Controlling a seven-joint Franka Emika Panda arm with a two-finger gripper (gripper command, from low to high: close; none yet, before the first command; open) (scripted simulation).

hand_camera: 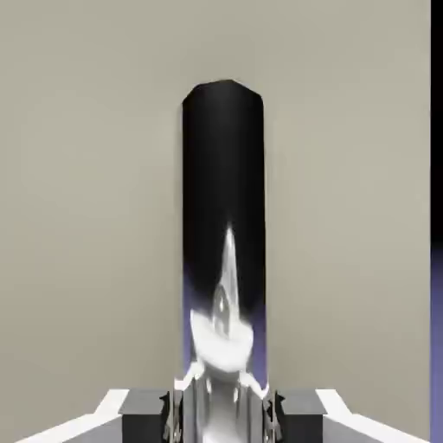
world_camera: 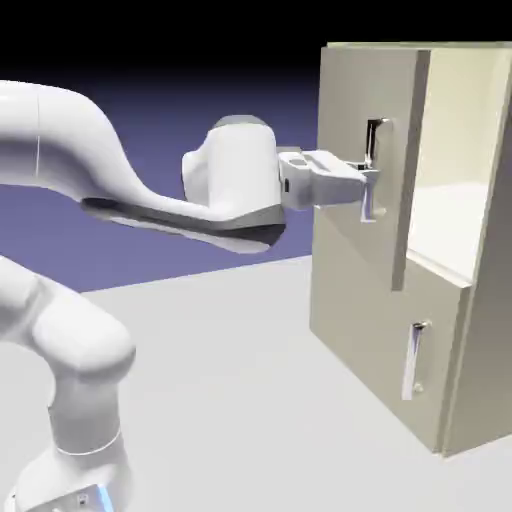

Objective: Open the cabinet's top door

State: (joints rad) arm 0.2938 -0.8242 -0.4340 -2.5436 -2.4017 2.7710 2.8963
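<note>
At the exterior view's left stands the white arm (world_camera: 85, 140), one in number, reaching across to the cabinet. At its end is the gripper (world_camera: 368, 173), its two jaws closed on the vertical bar handle (world_camera: 369, 205) of the top door (world_camera: 360, 95). In the hand view the two finger tips (hand_camera: 145, 414) sit one on each side of the bar, which rises between them.

The top door, the upper panel of the cabinet (world_camera: 490, 330), stands ajar: past its thick free edge the pale interior (world_camera: 450, 210) shows at the exterior view's right. The opening is therefore well begun, the grasp made and the door off its frame; what seems left is to swing it wider, if more is wanted, and let go. How far it must go, the pictures do not tell.

Beneath it, the lower door (world_camera: 375, 330) is shut, with its own shorter handle (world_camera: 411, 362). The count is one cabinet, two doors and two handles, one to each door.
</note>
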